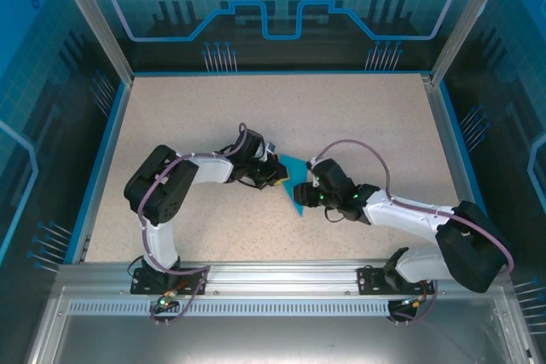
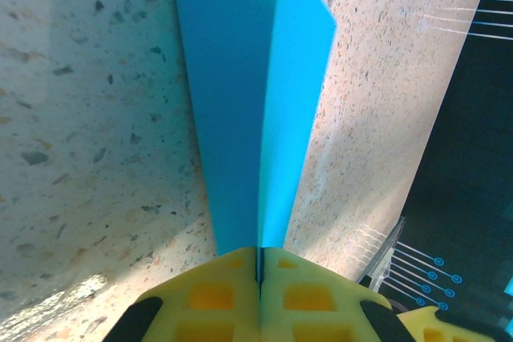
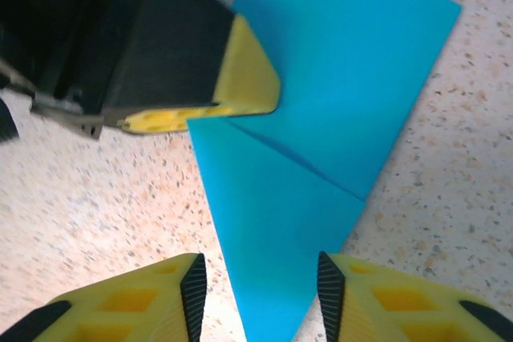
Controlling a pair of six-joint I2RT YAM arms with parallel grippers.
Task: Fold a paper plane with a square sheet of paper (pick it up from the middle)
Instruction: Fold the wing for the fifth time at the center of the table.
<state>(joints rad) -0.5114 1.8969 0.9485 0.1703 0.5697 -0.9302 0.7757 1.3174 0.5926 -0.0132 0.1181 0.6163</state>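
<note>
Cyan paper (image 3: 321, 110) pinched in left hand (image 2: 259, 268); right hand (image 3: 260, 282) straddles it.

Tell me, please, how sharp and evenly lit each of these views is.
Top external: sharp and evenly lit. Left wrist: the folded paper is crisp, its left flap shaded darker than the right. Right wrist: crease crisp, the left hand blurred.

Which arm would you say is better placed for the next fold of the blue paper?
Probably the right: the right pincer stands open astride the paper, while the left pincer is shut, anchoring it.
</note>
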